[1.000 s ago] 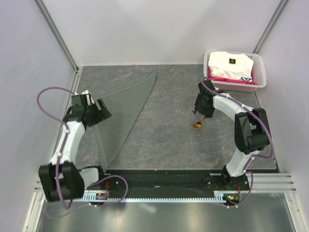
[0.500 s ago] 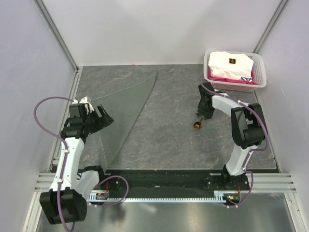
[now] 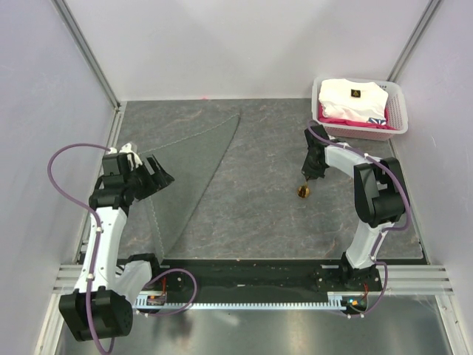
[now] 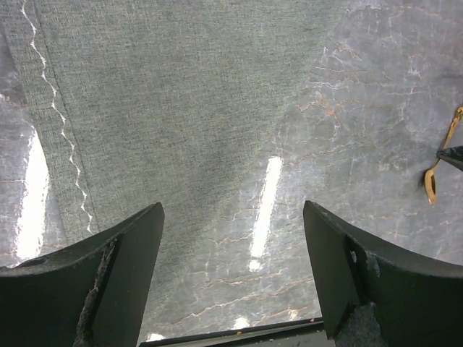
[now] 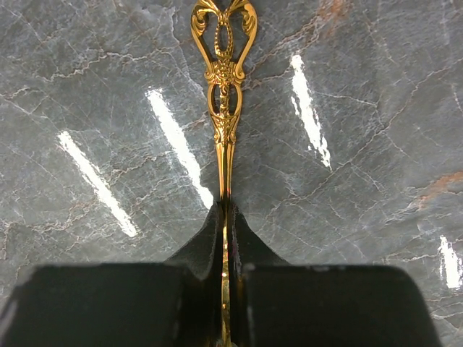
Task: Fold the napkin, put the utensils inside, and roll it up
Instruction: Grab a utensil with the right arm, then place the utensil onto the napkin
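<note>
At the right, the right gripper (image 3: 310, 174) pinches the gold spoon (image 3: 304, 191) tight, while at the left the left gripper (image 3: 157, 174) hangs wide open over the napkin (image 3: 196, 159).

The top view looks down from high above and behind the arm bases, taking in the whole table (image 3: 251, 222) from its near edge to the far wall. The left wrist view, behind the left gripper (image 4: 231, 210), faces down on the napkin (image 4: 166, 108) from some height, with the spoon (image 4: 432, 181) off to the right. The right wrist view, behind the right gripper (image 5: 224, 213), sits very close over the tabletop. All three share the spoon.
</note>
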Robot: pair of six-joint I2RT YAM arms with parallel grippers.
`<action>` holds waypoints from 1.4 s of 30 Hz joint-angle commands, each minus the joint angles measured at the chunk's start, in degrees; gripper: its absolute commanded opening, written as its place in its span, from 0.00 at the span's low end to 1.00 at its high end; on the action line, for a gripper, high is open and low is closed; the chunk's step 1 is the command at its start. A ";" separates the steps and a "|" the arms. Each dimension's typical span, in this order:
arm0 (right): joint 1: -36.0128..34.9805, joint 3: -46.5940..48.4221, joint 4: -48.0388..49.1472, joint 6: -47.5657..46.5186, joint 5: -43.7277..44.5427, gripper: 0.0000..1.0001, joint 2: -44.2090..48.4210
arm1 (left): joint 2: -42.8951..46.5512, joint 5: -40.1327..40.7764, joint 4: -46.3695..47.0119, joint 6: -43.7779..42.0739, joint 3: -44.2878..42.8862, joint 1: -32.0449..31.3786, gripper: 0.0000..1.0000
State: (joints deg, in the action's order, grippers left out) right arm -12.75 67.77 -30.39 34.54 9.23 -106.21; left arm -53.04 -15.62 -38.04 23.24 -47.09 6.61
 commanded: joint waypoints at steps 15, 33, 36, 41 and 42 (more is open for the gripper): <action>-19.84 0.51 4.11 11.76 -6.51 0.00 2.77 | -2.16 -5.91 3.06 2.68 2.17 -0.19 0.86; -44.37 27.67 8.85 30.40 2.01 0.00 -14.09 | -6.64 -5.22 5.79 0.13 6.31 0.15 0.88; -45.34 32.24 8.86 32.51 3.07 0.00 -17.52 | -7.08 -5.56 5.35 0.66 6.22 0.16 0.87; -45.34 38.56 8.95 33.75 5.87 0.00 -22.27 | -5.41 -5.74 5.43 1.98 5.52 0.24 0.85; -45.34 39.45 8.95 33.83 6.40 0.00 -22.98 | -5.15 -5.65 5.35 1.98 5.43 0.16 0.85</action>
State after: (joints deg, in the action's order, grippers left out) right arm -58.46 101.91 -22.76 65.63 10.92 -126.26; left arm -59.75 -21.08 -34.04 24.43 -40.86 6.66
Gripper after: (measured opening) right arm 0.011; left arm 0.850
